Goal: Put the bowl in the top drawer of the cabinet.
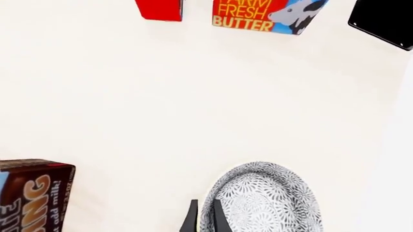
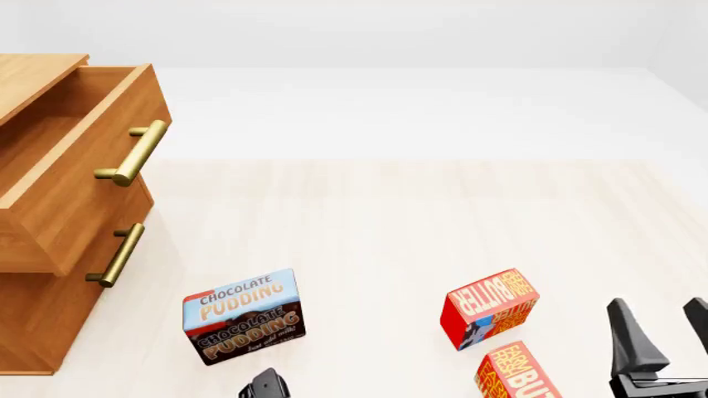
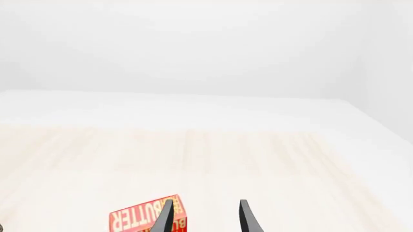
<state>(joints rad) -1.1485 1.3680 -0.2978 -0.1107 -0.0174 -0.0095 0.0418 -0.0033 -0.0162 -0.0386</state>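
In the left wrist view the white bowl [image 1: 264, 203] with its grey lacy pattern sits just ahead of the camera. My left gripper [image 1: 205, 203] is shut on the bowl's rim, one dark finger on each side. The front view shows only a bit of the left arm [image 2: 265, 385] at the lower edge, and the bowl is out of view there. The cabinet [image 2: 45, 323] stands at the left, its top drawer [image 2: 78, 157] pulled out and tilted toward me. My right gripper [image 2: 659, 305] is open at the lower right with nothing between its fingers.
A chocolate pudding box [image 2: 244, 315] stands in front of the cabinet, near the left arm. Two red butter boxes [image 2: 490, 307] [image 2: 520, 373] lie beside the right gripper. The lower drawer's brass handle [image 2: 116, 255] is under the open drawer.
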